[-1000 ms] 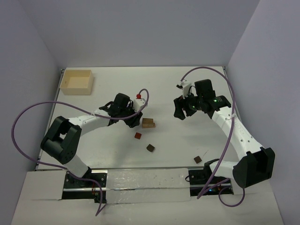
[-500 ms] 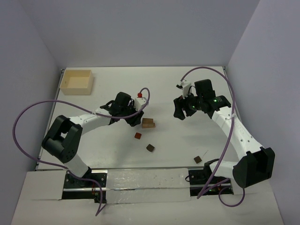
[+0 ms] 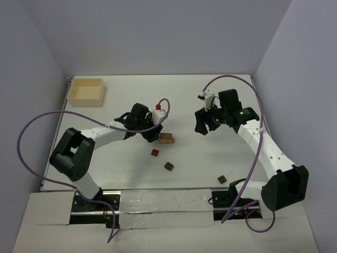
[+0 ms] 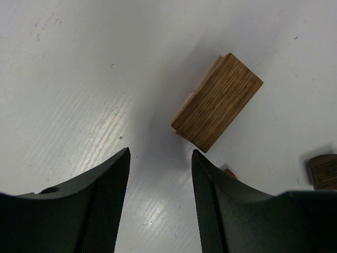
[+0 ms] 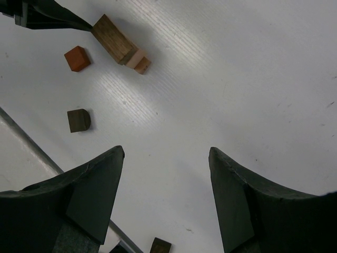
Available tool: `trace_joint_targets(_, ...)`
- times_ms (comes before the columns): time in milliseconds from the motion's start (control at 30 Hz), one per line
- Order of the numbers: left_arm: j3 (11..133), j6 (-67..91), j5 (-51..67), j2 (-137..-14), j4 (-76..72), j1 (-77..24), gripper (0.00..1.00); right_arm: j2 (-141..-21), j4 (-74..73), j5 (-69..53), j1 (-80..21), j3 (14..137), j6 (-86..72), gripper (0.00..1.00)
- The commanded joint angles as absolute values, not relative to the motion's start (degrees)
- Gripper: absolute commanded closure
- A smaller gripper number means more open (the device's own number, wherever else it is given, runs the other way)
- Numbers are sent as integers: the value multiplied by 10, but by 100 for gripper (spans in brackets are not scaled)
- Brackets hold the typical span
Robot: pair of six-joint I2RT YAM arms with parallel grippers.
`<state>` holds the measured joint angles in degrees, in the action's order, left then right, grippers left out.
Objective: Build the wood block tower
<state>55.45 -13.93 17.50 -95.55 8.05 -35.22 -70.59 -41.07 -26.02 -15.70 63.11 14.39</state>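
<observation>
From above, the left fingers (image 3: 154,134) sit just beside the wood block tower (image 3: 167,138), and the right fingers (image 3: 202,126) are well apart from it. In the left wrist view, your fingers are half open and empty, with the tower just ahead to the right. It is probably light, stiff and easy to topple, so grip blocks on flat sides. In the right wrist view, the fingers are parted and empty; a red cube (image 5: 77,58) and a dark cube (image 5: 79,120) lie ahead-left.

Left wrist view: frame edge crops a dark block (image 4: 324,171); fingers (image 4: 221,211) mostly hide a reddish block (image 4: 230,172).
</observation>
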Motion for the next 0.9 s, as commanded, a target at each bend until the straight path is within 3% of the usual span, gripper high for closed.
trace_joint_targets(0, 581, -138, 174, -955, 66, -358, 42, -704, -388, -265, -153, 652, 142, 27)
trace_joint_targets(667, 582, -145, 166, -947, 69, -364, 42, -708, -389, -267, -154, 654, 142, 26)
trace_joint_targets(867, 570, -154, 172, -925, 73, -364, 45, -710, -388, -271, -153, 654, 140, 26)
